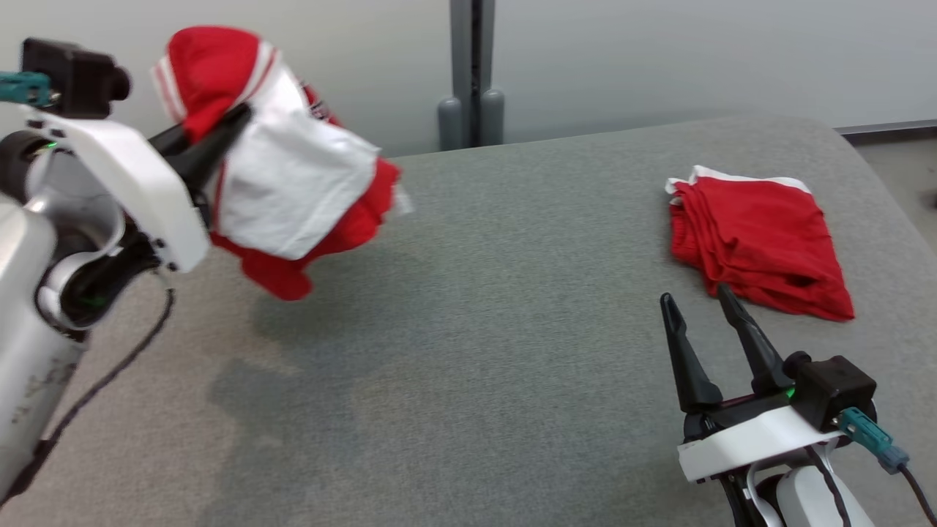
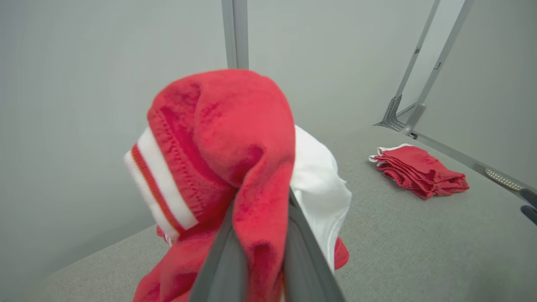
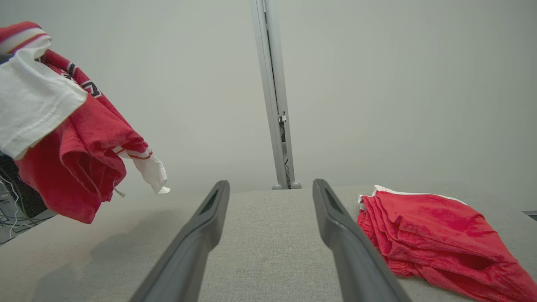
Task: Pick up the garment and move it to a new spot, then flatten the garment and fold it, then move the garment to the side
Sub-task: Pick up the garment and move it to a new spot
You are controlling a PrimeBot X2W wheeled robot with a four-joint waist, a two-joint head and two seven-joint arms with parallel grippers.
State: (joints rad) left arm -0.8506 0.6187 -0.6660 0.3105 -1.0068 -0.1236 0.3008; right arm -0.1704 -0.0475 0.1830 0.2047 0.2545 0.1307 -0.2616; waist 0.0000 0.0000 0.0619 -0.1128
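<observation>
Left hand [image 1: 238, 117] is raised at the far left of the scene, its two dark fingers [image 2: 304, 256] pinched together on the garment [image 1: 293, 176], with red cloth squeezed between them in the left wrist view. The garment hangs bunched from that grip, clear of the surface [image 1: 476, 329], and casts a soft shadow on the grey fabric below it. It is red knit with a large white panel draped over its front. A ribbed band of white with thin red stripes curls over the top beside the fingers. In the right wrist view a strip of dark lettering or trim shows along one red fold, too crumpled to read, and a small white cuff with a red stripe sticks out to the right. The lowest red lobe dangles below the white panel.

Well apart from it, on the far right of the surface, lies a folded red garment [image 1: 761, 234], a flat stack with a white edge along its far side. Right hand [image 1: 695, 294] sits at the near right, just short of that stack, its fingers spread apart with nothing between them. A grey post [image 1: 472, 66] stands behind the surface's far edge against a pale wall [image 1: 695, 51].
</observation>
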